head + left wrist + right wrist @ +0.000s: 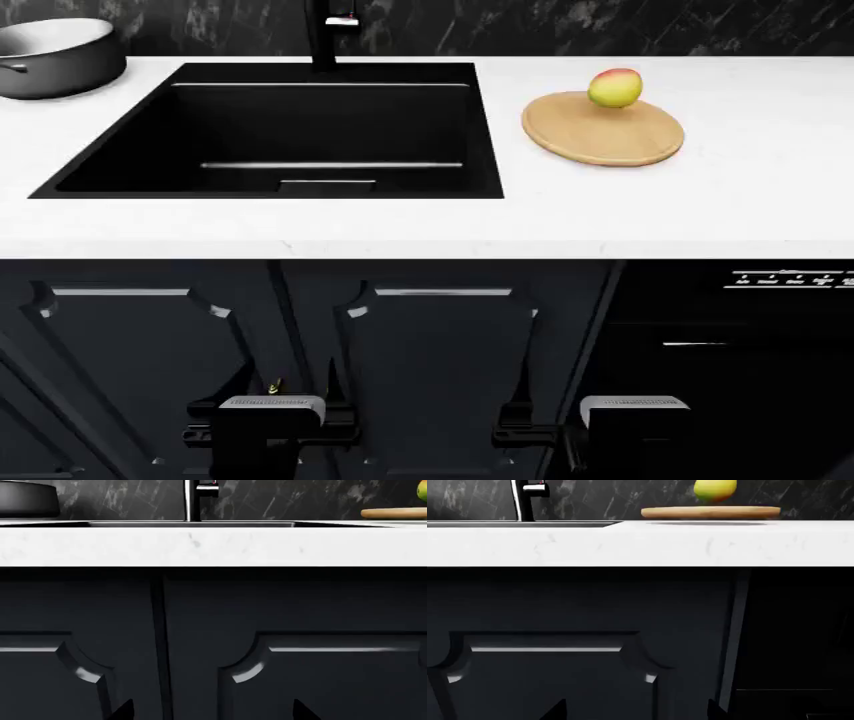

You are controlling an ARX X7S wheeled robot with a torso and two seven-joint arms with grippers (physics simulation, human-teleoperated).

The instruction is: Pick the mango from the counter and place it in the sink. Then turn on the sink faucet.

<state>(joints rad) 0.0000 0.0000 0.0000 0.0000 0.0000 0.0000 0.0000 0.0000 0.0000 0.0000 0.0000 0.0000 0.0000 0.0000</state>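
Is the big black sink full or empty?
Empty. The rectangular matte black sink shows a bare floor with its drain plate in the head view, no water, and the yellow-red mango sits on the round wooden board.

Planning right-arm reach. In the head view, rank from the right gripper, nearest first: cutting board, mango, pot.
1. Round tan wooden cutting board, on the white counter ahead of the right gripper.
2. Yellow-green and red mango, at the board's far edge.
3. Round grey metal pot, far left, beyond the sink.
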